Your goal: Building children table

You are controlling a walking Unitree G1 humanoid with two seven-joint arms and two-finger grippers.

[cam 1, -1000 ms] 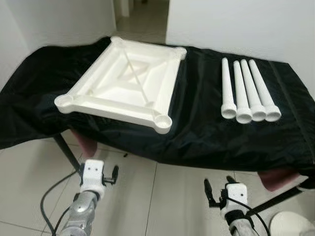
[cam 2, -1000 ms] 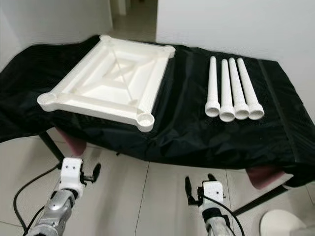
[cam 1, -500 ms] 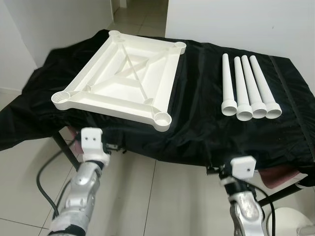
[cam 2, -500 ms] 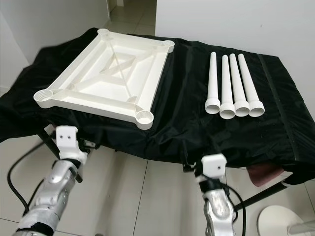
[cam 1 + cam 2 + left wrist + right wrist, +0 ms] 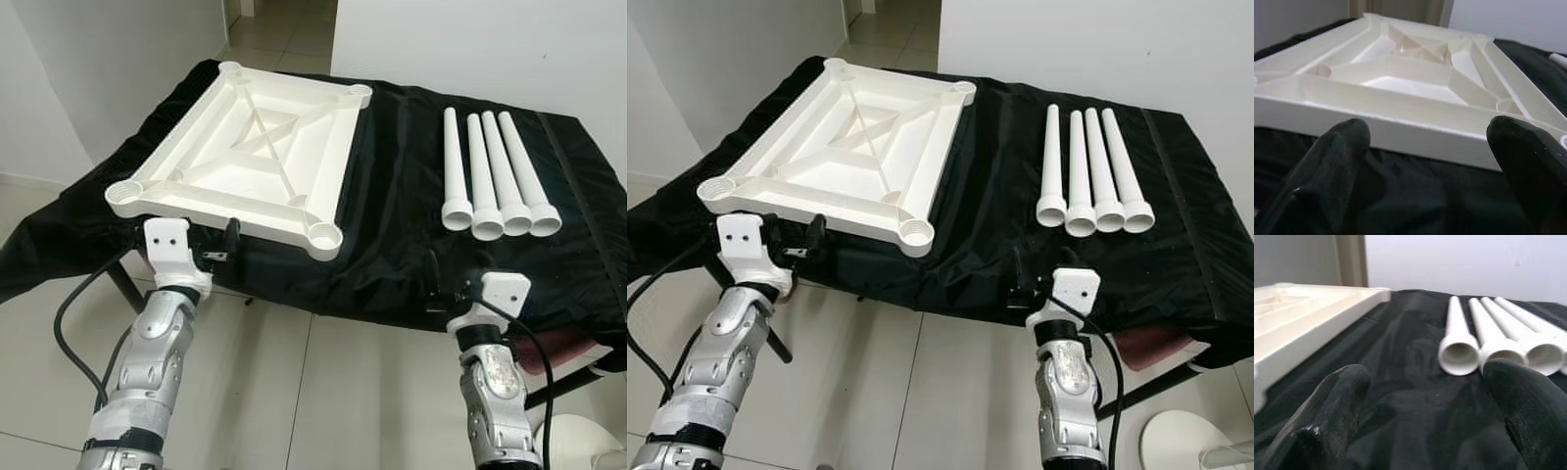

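- Left gripper [image 5: 211, 245]: wide open, empty, at near edge of tabletop [image 5: 255, 157].
- Right gripper [image 5: 446, 284]: wide open, empty, right of tabletop, facing four legs [image 5: 495, 181].

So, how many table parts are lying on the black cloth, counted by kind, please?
White table top, upside down: 1
White table legs, lying side by side: 4
Total: 5 parts on the black cloth
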